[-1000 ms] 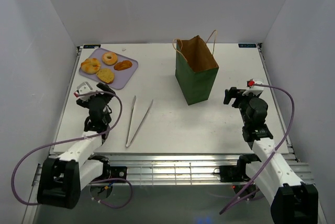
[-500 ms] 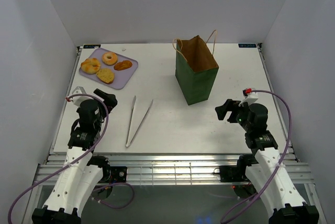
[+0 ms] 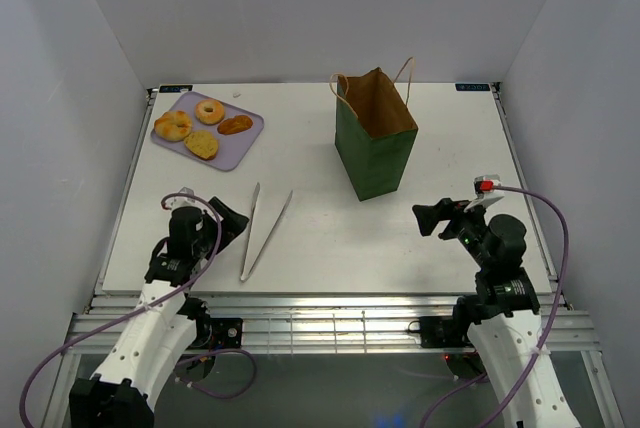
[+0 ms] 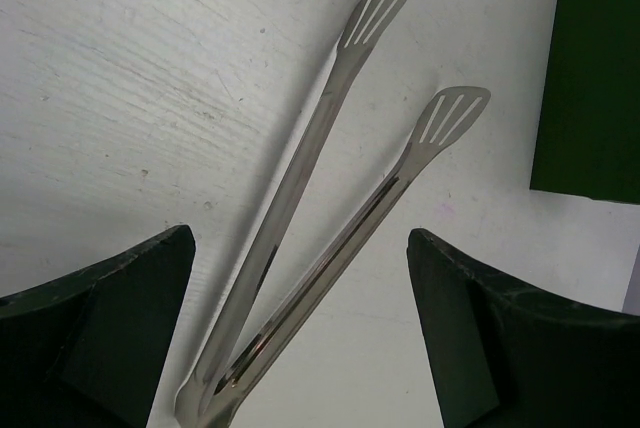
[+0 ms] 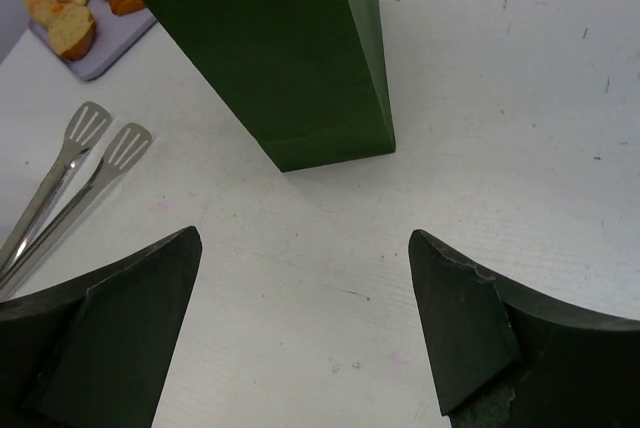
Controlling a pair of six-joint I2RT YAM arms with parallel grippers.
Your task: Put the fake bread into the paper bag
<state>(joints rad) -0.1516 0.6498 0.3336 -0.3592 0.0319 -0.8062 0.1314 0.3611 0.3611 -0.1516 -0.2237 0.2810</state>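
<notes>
Several pieces of fake bread (image 3: pixel 202 144) lie on a lilac tray (image 3: pixel 250 133) at the far left: a ring doughnut (image 3: pixel 209 110), a lumpy bun (image 3: pixel 173 126), a yellowish slice and a darker oval (image 3: pixel 235 125). The paper bag (image 3: pixel 375 138), dark green outside and brown inside, stands open and upright at the centre back. My left gripper (image 3: pixel 232 220) is open low over the table, and the left wrist view shows metal tongs (image 4: pixel 330 198) between its fingers, untouched. My right gripper (image 3: pixel 432 216) is open and empty, near and right of the bag (image 5: pixel 290 48).
The tongs (image 3: pixel 262 228) lie flat between tray and bag, their slotted tips pointing away from me. The bag's string handles (image 3: pixel 405 70) stick up above its rim. White walls close in the table on three sides. The right wrist view catches the bread (image 5: pixel 70 18) and tongs (image 5: pixel 70 178).
My left gripper has swung right and nearer, coming over the handle end of the tongs. My right gripper has pulled back toward the near edge and turned left. Bread, bag and tongs have not moved.
</notes>
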